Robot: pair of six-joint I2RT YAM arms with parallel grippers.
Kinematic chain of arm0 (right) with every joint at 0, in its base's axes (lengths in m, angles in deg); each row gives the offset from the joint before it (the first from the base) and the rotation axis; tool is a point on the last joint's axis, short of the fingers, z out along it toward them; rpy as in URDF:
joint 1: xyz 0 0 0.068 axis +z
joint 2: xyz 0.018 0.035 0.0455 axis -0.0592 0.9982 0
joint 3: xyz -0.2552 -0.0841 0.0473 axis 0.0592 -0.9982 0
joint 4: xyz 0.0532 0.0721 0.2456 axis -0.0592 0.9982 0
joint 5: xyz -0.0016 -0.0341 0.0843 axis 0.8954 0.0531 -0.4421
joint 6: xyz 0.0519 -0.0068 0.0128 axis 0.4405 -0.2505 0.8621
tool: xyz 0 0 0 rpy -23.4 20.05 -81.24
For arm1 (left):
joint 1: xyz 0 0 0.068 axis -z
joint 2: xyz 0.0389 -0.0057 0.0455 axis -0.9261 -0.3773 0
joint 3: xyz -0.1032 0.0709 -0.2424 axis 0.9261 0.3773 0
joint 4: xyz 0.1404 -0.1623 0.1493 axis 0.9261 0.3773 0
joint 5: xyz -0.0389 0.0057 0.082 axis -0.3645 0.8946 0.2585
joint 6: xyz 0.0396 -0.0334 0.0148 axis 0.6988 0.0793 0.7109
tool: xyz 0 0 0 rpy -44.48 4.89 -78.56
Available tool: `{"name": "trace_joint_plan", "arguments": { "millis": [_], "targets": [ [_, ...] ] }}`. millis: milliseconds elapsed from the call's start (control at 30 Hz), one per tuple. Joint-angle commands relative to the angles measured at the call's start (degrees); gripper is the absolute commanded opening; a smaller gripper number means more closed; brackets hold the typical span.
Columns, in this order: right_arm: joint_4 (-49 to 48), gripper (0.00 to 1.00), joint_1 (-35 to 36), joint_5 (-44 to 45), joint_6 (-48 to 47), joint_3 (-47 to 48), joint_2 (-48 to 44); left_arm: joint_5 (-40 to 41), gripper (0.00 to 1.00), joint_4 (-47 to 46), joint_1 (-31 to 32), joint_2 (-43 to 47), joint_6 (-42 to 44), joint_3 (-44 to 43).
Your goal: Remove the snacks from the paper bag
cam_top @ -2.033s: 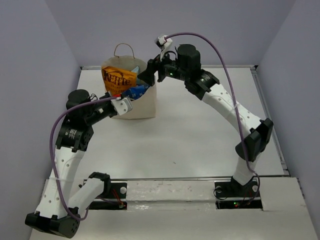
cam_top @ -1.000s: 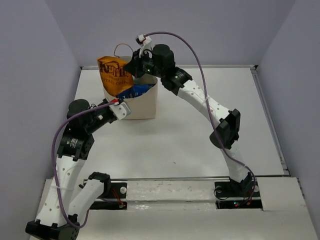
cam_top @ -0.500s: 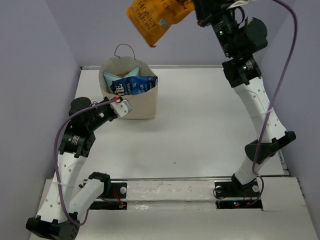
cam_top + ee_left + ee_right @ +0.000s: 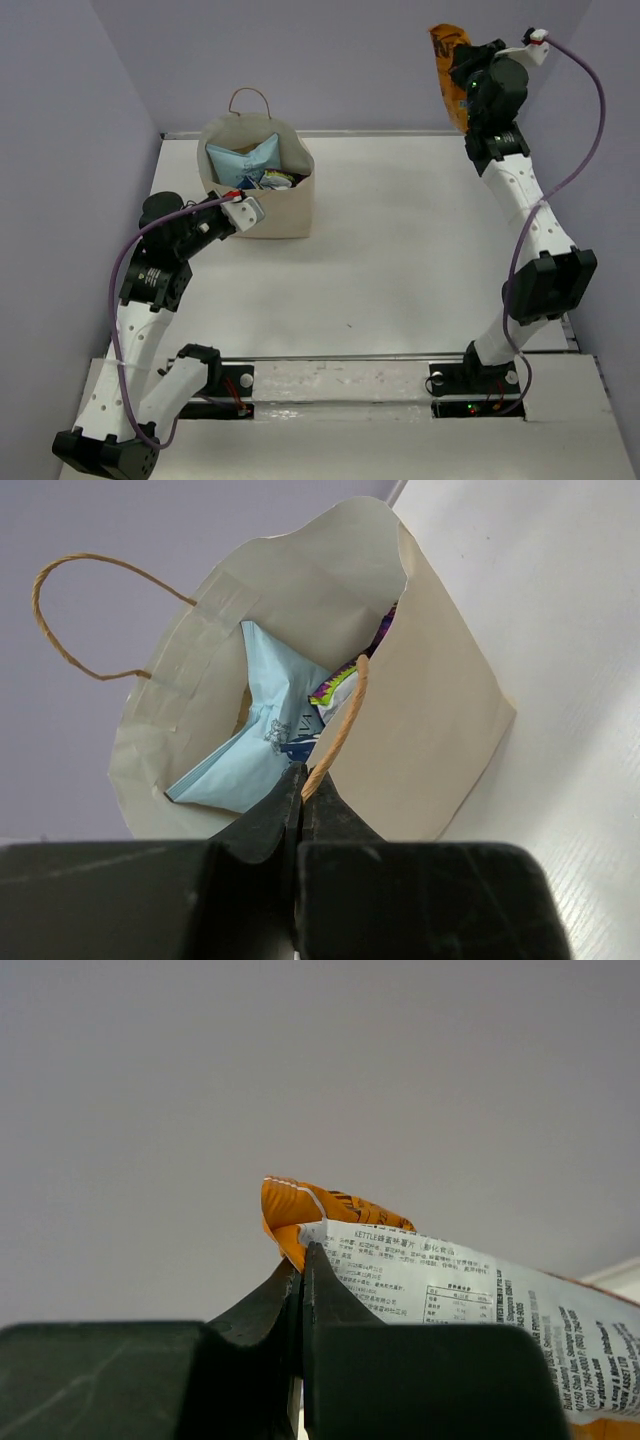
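The cream paper bag (image 4: 288, 212) stands upright at the table's back left, its mouth open. My left gripper (image 4: 240, 206) is at its near rim, shut on the near brown loop handle (image 4: 340, 725). Inside, a light teal packet (image 4: 262, 738) leans against the bag's wall, and a purple and green packet (image 4: 345, 680) lies beside it. My right gripper (image 4: 463, 82) is raised at the back right, high over the table. It is shut on the top corner of the orange chip bag (image 4: 446, 52), which hangs from it; in the right wrist view the orange chip bag (image 4: 335, 1208) shows its white label.
The bag's far handle (image 4: 248, 95) arches above its back rim. Grey walls close in the table on the left, back and right. The white tabletop (image 4: 400, 250) stretches from the bag to the right arm.
My right arm has lifted the orange chip bag out of the paper bag and swung it up and over to the back right. My left gripper has kept its hold on the handle.
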Motion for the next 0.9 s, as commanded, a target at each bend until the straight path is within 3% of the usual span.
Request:
{"name": "trace_joint_plan", "arguments": {
  "millis": [0, 200, 333, 500, 567, 700, 767, 800, 833, 867],
  "targets": [
    [-3.24, 0.01, 1.62, -2.48, 12.28, -1.27, 6.28, 0.45, 0.0, -2.4, 0.17, -0.12, -0.5, 0.5],
    [-3.16, 0.01, 1.62, -4.01, 27.04, -0.64, 13.76, 0.89, 0.0, -2.31, 0.17, -0.12, -0.59, 0.24],
    [-7.62, 0.01, 1.62, 3.1, 39.41, -12.66, 10.09, 1.07, 0.0, -2.4, 0.17, -0.39, -0.76, 0.15],
    [-7.81, 0.01, -0.57, 11.46, 52.36, -36.31, 5.51, 0.9, 0.0, -2.31, 0.17, -0.56, -0.76, 0.06],
    [-7.73, 0.01, -1.71, 13.93, 48.97, -40.27, 5.94, 0.81, 0.0, -2.31, 0.17, -0.56, -0.5, 0.41],
    [-7.29, 0.01, -4.7, 8.77, 27.65, -43.88, 8.31, 0.72, 0.0, -2.66, 0.17, -0.3, -0.5, 1.03],
    [-7.29, 0.03, -5.93, 7.0, 25.84, -45.73, 7.7, 0.81, 0.0, -2.75, 0.25, -0.12, -0.76, 1.12],
    [-7.2, 0.11, -7.24, 5.42, 23.22, -46.52, 6.83, 0.81, 0.0, -2.75, 0.25, 0.14, -0.76, 1.29],
    [-6.16, 0.56, -7.25, 5.15, 21.2, -46.79, 6.39, 0.72, 0.0, -2.75, 0.17, 0.23, -0.85, 1.55],
    [-4.58, 0.77, -7.95, 5.32, 19.26, -46.01, 6.03, 0.72, 0.0, -2.75, 0.17, 0.58, -0.85, 1.64]
  ]
}}
